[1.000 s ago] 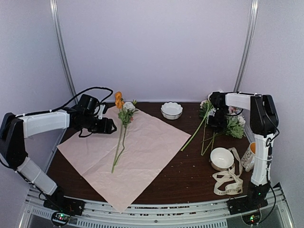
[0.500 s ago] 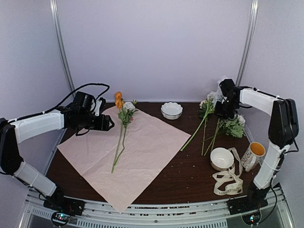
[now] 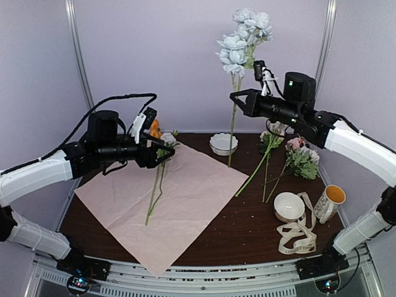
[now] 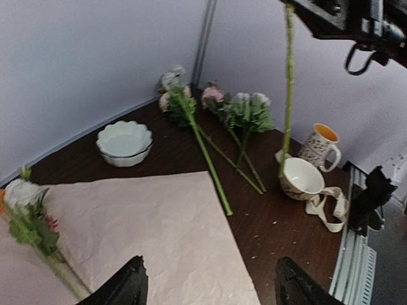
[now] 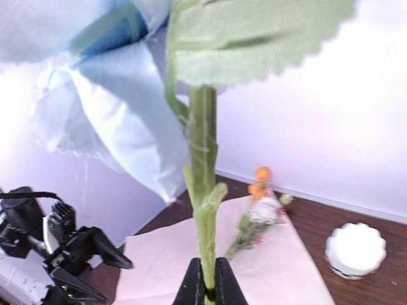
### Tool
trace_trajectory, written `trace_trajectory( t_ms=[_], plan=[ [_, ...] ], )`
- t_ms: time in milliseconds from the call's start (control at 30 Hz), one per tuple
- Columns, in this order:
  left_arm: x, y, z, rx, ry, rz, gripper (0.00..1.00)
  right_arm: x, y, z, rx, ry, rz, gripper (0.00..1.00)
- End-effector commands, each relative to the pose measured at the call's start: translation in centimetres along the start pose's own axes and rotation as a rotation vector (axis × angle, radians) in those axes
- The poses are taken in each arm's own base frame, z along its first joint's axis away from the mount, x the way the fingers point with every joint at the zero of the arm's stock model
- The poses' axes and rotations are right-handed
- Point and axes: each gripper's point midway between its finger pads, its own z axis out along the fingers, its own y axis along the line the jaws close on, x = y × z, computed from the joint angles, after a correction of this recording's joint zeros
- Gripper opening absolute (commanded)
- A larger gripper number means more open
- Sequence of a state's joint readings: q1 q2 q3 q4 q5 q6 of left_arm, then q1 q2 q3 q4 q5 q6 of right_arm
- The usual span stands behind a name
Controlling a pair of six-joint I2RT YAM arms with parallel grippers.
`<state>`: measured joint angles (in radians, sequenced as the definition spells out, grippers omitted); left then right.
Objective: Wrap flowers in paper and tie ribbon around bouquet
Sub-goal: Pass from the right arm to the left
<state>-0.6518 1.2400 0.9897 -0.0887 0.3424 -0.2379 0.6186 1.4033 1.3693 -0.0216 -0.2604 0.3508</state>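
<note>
One dark table [image 3: 247, 229] fills the lower half of the top view. The pink paper [image 3: 185, 204] covers most of its left and middle, lying flat with one corner toward the bottom edge of the frame.

Next in size is the blue flower [image 3: 242, 37], which I hold in the right gripper [image 3: 235, 103]. Its stem stands upright in the middle of the frame, blooms near the top edge. The cut end hangs by the paper's upper right edge, close to the scalloped bowl [image 3: 223, 143]. The right wrist view shows the fingers [image 5: 191, 286] pinched shut on the green stem.

At the right of the table a heap of flowers [image 3: 291, 158] lies with stems pointing to the lower left. At the upper left of the paper lies an orange and white flower [image 3: 159, 143], its stem running down the sheet toward the bottom of the frame. The cream ribbon [image 3: 297, 238] sits crumpled at the lower right beside a round bowl [image 3: 289, 206] and a mug [image 3: 328, 201].

The left gripper [image 3: 168, 153] hovers over the orange and white flower's head, fingers wide apart and holding nothing.

What the next move turns on is this: the paper lies down and to the left of my right fingers, and the held stem is vertical while the stem on the sheet lies flat. I judge the right arm must carry the blue flower leftward and tip it over, blooms toward the upper left, so it lies alongside. The left arm is nearer that spot, but the right arm has the grip.
</note>
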Motion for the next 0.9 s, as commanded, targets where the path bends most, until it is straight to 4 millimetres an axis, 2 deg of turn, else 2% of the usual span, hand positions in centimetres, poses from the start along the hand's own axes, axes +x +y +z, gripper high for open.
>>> trace_trajectory(
  t_ms=[0,100,200,367,500,600,733,767,833,867],
  plan=[
    [-6.1,-7.2,-1.5,0.338,-0.221,0.146,0.71,-1.4,10.5,1.1,-0.386,-0.057,-0.029,0.0],
    [-7.1,-7.8,-1.5,0.375,-0.259,0.11,0.69,-0.8,14.3,1.6,-0.496,-0.039,-0.008,0.0],
    [-7.9,-8.7,-2.0,0.429,-0.305,0.104,0.68,0.2,16.4,2.0,-0.547,-0.014,0.001,0.0],
    [-7.9,-8.8,-1.3,0.428,-0.298,0.089,0.64,1.9,18.6,2.4,-0.612,0.041,0.025,0.0],
    [-7.7,-9.6,-1.5,0.467,-0.306,0.1,0.6,3.6,18.9,3.0,-0.598,0.079,0.011,0.0],
    [-7.5,-9.5,-1.1,0.467,-0.293,0.09,0.55,4.0,19.5,3.3,-0.627,0.102,0.028,0.0],
    [-7.3,-9.9,-1.0,0.498,-0.289,0.079,0.38,4.6,19.7,3.7,-0.632,0.118,0.034,0.0],
    [-7.3,-9.7,-0.9,0.49,-0.286,0.074,0.3,4.8,19.6,3.8,-0.631,0.123,0.034,0.0],
    [-7.1,-9.2,-0.7,0.459,-0.274,0.06,0.05,5.2,19.4,4.0,-0.617,0.137,0.028,0.0],
    [-7.0,-8.7,-0.5,0.431,-0.265,0.048,0.0,5.3,18.9,4.3,-0.594,0.141,0.019,0.0]
  ],
)
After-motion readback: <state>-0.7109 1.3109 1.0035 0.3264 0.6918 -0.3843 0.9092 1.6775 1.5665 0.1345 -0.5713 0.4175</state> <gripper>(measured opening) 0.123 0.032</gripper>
